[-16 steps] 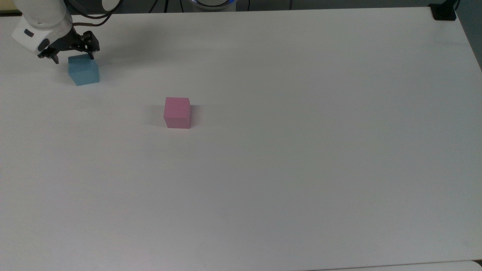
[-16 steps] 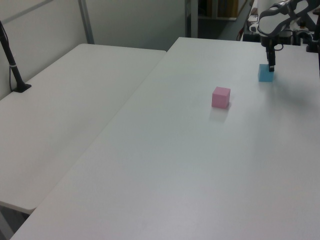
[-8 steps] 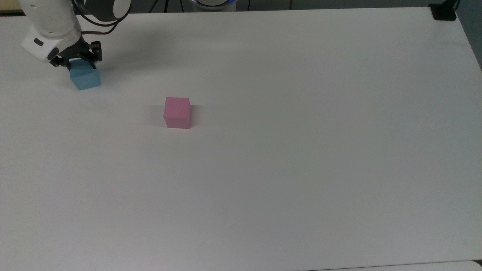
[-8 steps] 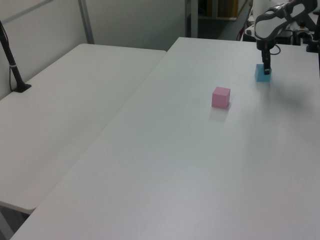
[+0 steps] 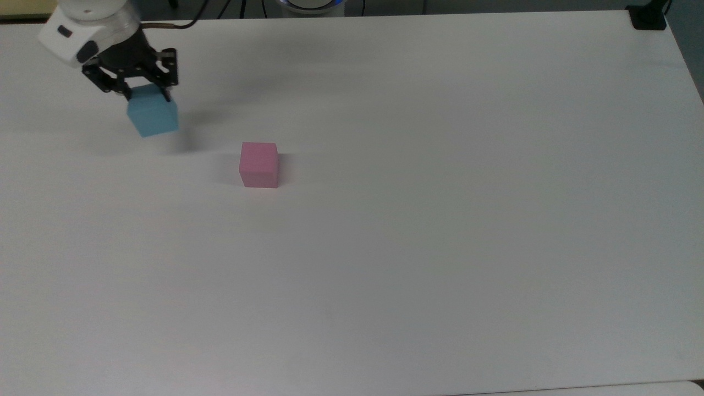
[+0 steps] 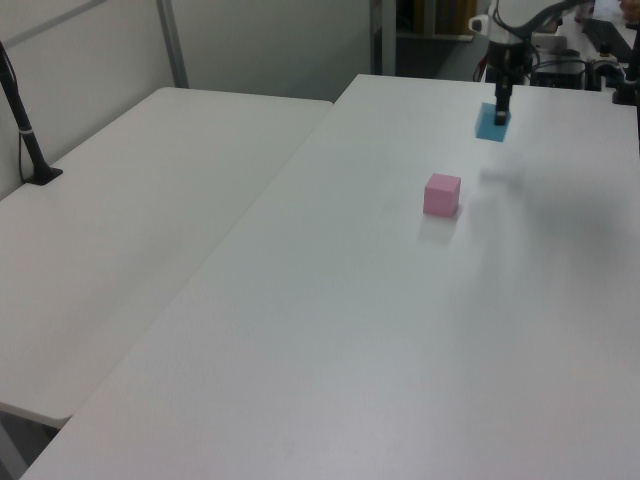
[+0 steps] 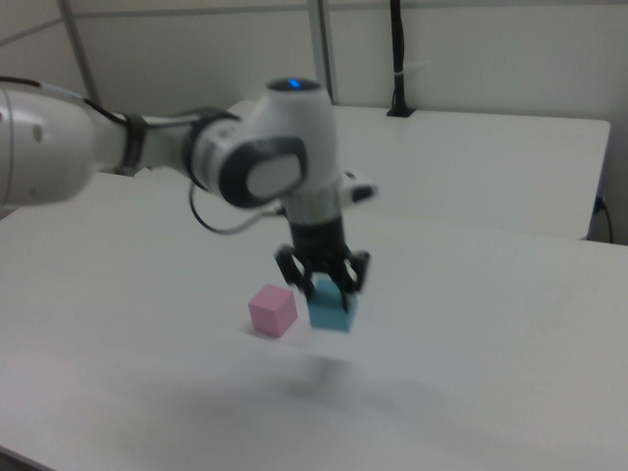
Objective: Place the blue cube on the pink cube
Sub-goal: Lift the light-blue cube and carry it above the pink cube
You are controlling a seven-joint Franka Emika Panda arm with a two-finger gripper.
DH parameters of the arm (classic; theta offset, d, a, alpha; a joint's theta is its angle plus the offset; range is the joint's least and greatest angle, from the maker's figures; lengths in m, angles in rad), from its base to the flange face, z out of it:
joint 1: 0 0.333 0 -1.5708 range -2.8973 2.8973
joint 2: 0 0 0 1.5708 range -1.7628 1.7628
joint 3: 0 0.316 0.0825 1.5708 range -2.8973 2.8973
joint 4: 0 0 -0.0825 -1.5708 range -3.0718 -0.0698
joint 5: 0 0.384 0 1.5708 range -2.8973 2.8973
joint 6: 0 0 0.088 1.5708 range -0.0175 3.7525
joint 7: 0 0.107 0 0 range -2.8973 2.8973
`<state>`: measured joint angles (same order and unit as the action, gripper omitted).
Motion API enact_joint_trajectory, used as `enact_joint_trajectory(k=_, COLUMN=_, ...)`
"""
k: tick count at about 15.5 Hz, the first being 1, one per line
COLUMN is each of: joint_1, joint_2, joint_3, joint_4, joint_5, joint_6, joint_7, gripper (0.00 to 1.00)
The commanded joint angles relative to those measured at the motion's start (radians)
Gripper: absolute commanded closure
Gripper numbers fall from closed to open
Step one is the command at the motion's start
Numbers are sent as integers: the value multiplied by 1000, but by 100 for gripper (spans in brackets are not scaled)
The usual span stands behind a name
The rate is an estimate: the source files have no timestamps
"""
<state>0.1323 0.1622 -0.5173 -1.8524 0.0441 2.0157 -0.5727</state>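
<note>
In the top view we see the tool [image 5: 144,93] clamped on the blue cube [image 5: 153,117], its dark fingers [image 5: 165,91] pressed against the cube's upper part, but the top face is largely in view. The cube hangs up and to the top view's left of the pink cube [image 5: 258,164], well apart from it, and a soft shadow lies on the white surface [image 5: 440,220] just below and right of the blue cube — it is off the surface. The arm is cut off by the frame's upper left corner.

In the left view the tool [image 6: 502,112] is small and far off beyond the pink cube [image 6: 442,194]; the blue cube [image 6: 490,124] shows beneath it, partly covered by a finger, and we cannot make out the grip itself here.

In the right view the tool [image 7: 322,280] holds the blue cube [image 7: 332,310] just beside the pink cube [image 7: 272,309], on the right view's right — the two do not touch.
</note>
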Motion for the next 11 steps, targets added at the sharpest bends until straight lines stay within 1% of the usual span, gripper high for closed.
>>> enact_joint_trajectory(k=1, joint_1=122, joint_2=-6, joint_3=19, joint_4=44, joint_5=13, joint_6=-63, joint_7=180, gripper=67)
enact_joint_trajectory(k=3, joint_1=154, joint_2=-1, joint_3=52, joint_4=56, joint_5=13, joint_6=-78, joint_7=267, gripper=67)
enact_joint_trajectory(k=5, joint_1=206, joint_2=22, joint_3=59, joint_4=58, joint_5=5, joint_6=-68, joint_7=344, gripper=67)
enact_joint_trajectory(k=7, joint_1=237, joint_2=46, joint_3=60, joint_4=56, joint_5=2, joint_6=-66, joint_7=375, gripper=66)
enact_joint_trajectory(k=11, joint_1=233, joint_2=57, joint_3=60, joint_4=56, joint_5=0, joint_6=-66, joint_7=373, gripper=66)
